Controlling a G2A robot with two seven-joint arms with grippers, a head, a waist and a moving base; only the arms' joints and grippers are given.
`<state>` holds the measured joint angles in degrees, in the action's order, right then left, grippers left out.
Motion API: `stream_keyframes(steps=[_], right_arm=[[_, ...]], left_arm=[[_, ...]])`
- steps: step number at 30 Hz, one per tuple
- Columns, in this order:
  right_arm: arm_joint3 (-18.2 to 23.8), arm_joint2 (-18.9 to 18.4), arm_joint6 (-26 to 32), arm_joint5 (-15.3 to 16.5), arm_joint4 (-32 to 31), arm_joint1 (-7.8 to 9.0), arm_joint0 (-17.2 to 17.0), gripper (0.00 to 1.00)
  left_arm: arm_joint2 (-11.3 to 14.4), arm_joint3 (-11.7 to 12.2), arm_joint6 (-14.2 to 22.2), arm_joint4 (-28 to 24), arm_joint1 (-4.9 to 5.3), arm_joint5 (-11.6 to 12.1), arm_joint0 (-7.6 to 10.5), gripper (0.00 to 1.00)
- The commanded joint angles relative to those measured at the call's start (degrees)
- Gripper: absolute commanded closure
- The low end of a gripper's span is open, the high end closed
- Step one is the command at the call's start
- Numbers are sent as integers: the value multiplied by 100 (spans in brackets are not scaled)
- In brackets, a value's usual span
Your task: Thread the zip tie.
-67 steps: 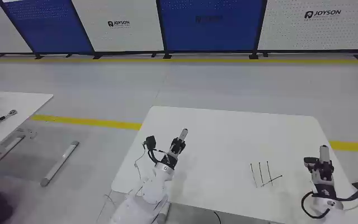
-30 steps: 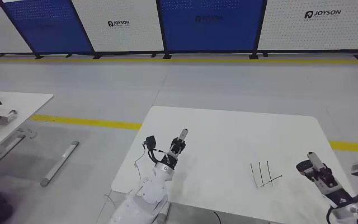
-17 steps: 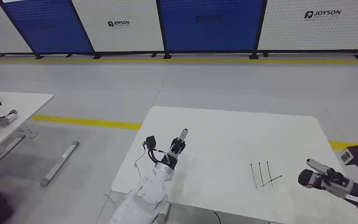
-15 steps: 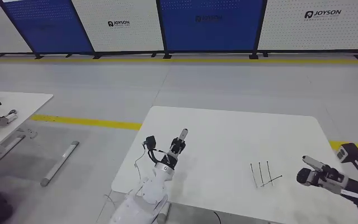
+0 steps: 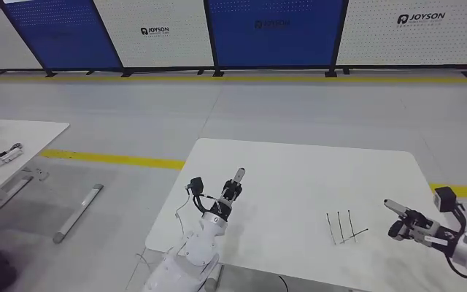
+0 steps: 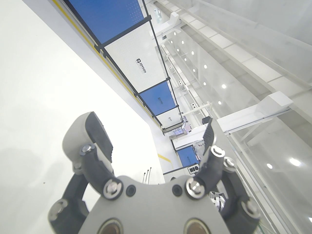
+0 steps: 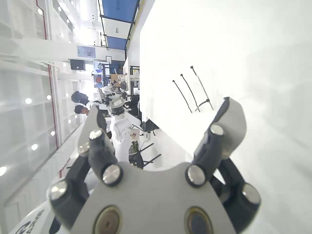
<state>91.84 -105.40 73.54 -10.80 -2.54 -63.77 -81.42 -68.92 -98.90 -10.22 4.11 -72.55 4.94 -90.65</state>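
Four black zip ties (image 5: pixel 343 227) lie on the white table (image 5: pixel 292 168), in the lower right part of the top view. Three of them rest side by side, nearly parallel and apart from each other, with their small square heads pointing toward the table's far edge. The fourth zip tie (image 5: pixel 355 234) lies slanted at their near ends and crosses at least the one on the right. In the right wrist view the same zip ties (image 7: pixel 192 91) show just beyond the fingertips, flat on the table (image 7: pixel 243 25).

The right tool (image 5: pixel 394 212) hangs over the table near its right edge, at the lower right of the top view. It is to the right of the zip ties, close to them but not touching. Its own camera shows the right tool (image 7: pixel 160 113) spread wide with nothing between the fingers.

The left tool (image 5: pixel 236 181) sits over the table's left part in the top view, well apart from the zip ties and angled toward the upper right. Its wrist view shows the left tool (image 6: pixel 156 135) spread wide and holding nothing, with the zip ties (image 6: pixel 146 175) tiny and far off across the table (image 6: pixel 48 74).

Behind the table, a yellow line (image 5: pixel 109 158) runs across the grey floor (image 5: pixel 255 109), and blue and white panels (image 5: pixel 277 33) stand along the back.
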Motion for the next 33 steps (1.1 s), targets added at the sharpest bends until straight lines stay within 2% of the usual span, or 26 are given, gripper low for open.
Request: stream_keyframes(steps=[1, 3, 6, 9, 13, 16, 19, 20, 21, 33], right_arm=[[0, 0, -1, 0, -1, 0, 0, 0], [0, 0, -1, 0, -1, 0, 0, 0], [118, 227, 610, 183, -162, 55, 32, 0], [148, 421, 610, 431, 240, 173, 30, 0], [174, 789, 610, 736, 592, 580, -52, 0], [42, 1015, 610, 805, 507, 875, 32, 0], [-265, 1462, 610, 882, 752, 1180, 244, 0], [-424, 1559, 610, 882, 716, 1305, 381, 0], [-498, 1571, 610, 867, 713, 1355, 444, 0], [-498, 1571, 610, 867, 713, 1355, 444, 0]], left_arm=[[0, 0, -1, 0, 0, 0, 0, 0], [0, 0, -1, 0, 0, 0, 0, 0], [0, 0, -1, 0, 0, 0, 0, 0], [0, 0, -1, 0, 0, 0, 0, 0], [0, 0, -1, 0, 0, 0, 0, 0], [0, 0, -1, 0, 0, 0, 0, 0], [0, 0, -1, 0, 0, 0, 0, 0], [0, 0, -1, 0, 0, 0, 0, 0], [0, 0, -1, 0, 0, 0, 0, 0], [0, 0, -1, 0, 0, 0, 0, 0]])
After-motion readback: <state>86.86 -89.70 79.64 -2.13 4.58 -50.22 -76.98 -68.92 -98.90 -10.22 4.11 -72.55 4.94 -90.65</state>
